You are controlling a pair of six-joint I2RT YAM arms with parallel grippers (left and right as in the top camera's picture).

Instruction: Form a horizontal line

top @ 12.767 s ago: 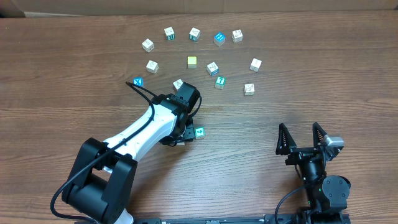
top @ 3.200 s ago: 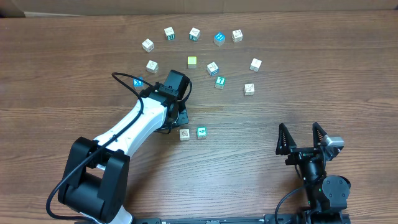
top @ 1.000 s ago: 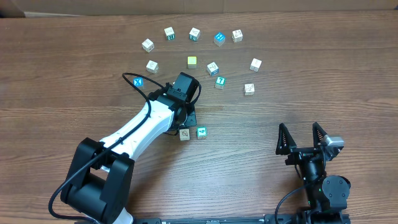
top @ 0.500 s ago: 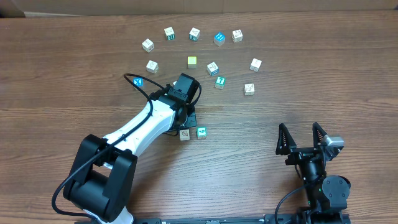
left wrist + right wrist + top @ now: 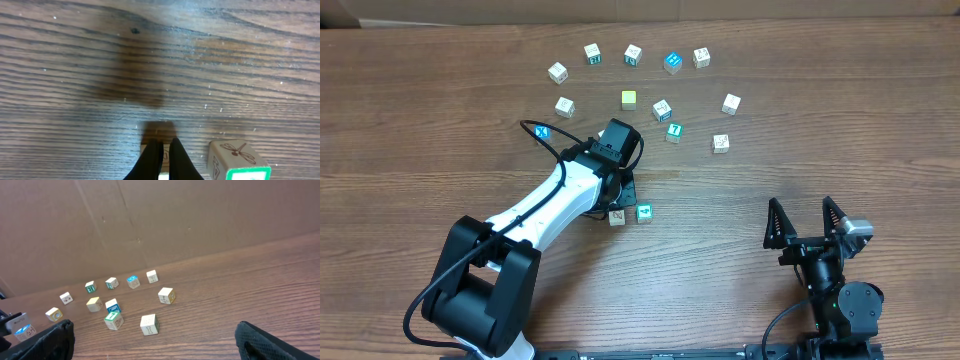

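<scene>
Horizontal line (image 5: pixel 640 212) sits just below frame centre in the overhead view, only half built by my reckoning: two cubes so far, a white cube (image 5: pixel 617 216) on the left and a teal cube (image 5: pixel 645 211) just beside it on the right, thin strip of desk (image 5: pixel 440 100) between them. Long axis of the pair runs left to right across the frame, near enough level. Left fingers (image 5: pixel 151 161) pinched tight together, nothing held, tips down at the white cube's upper edge. Wrist view shows only a sliver of that cube beneath them at bottom centre, with the teal one, dragonfly drawn on its side, off to the lower right and not touched. Likely next piece is the teal cube marked 7 (image 5: pixel 673 131), in the loose scatter in the upper middle of the frame: it lies up and to the right of the fingers, beyond the row's right end, apart from its neighbours. Free ends of the row are left of the white cube and right of the teal one; the right end faces the 7 more directly. Left arm is much the nearer, reaching over the row. Right fingers (image 5: pixel 776 228) spread wide and empty, upright at the lower right of the frame, well apart from row and scatter alike
</scene>
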